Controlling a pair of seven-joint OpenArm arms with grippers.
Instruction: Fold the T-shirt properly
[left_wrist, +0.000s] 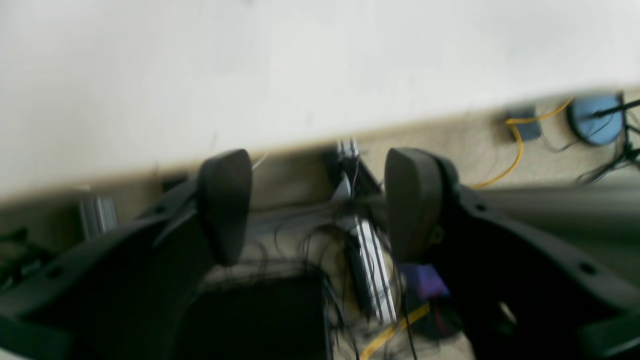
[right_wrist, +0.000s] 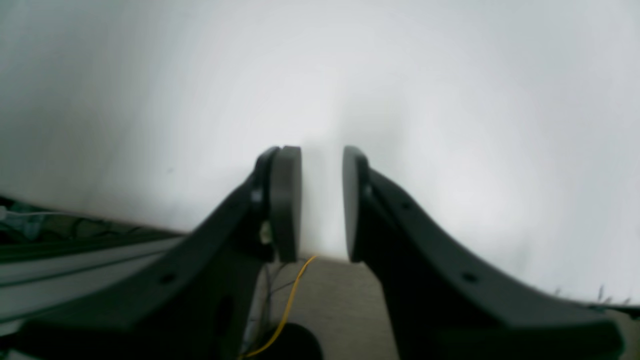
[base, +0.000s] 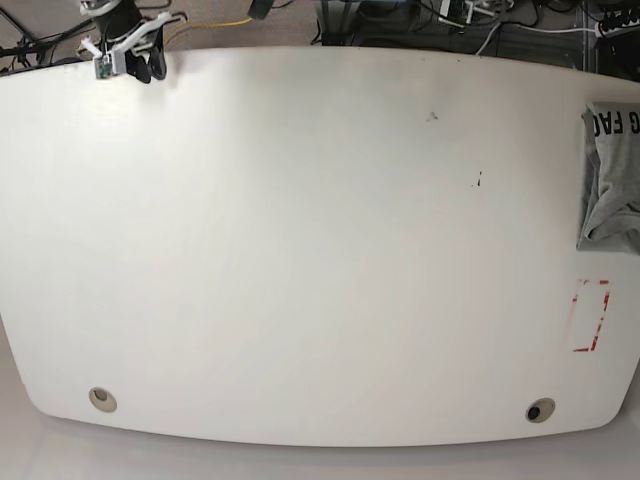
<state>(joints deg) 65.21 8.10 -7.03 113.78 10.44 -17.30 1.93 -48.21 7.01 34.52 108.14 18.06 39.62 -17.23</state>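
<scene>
Left wrist view: I see the left gripper (left_wrist: 317, 205) with jaws spread wide, nothing between them. Both pads (left_wrist: 225, 205) are dark and blurred. Ahead of the jaws is the white table (left_wrist: 250, 75); its edge runs diagonally just behind the fingertips. Between and below the jaws it's floor clutter: a yellow cable (left_wrist: 515, 145), black wires, a striped metal rail (left_wrist: 372, 270). Whole frame is motion-smeared, so details past the jaws are hard to read. No shirt visible here.

Right wrist view: the right gripper (right_wrist: 322, 202) shows jaws parted by a narrow gap, with bare white tabletop (right_wrist: 400, 100) showing through it. Nothing pinched. Under the jaws, the table edge and a thin yellow wire (right_wrist: 287, 305) on the floor. Soft focus; no shirt here either.

Base view: the T-shirt (base: 610, 175) sits at the table's right edge, well apart from both sets of jaws. Heather grey, bunched and wrinkly, with black block letters partly legible. It's cut off by the frame border, so I can't tell its full shape or fold state. The right gripper is at the top-left corner, over the table's far edge, its jaws too small to judge from here. The left gripper isn't in this view. A red dashed rectangle (base: 591, 315) is marked on the table just below the shirt.
</scene>
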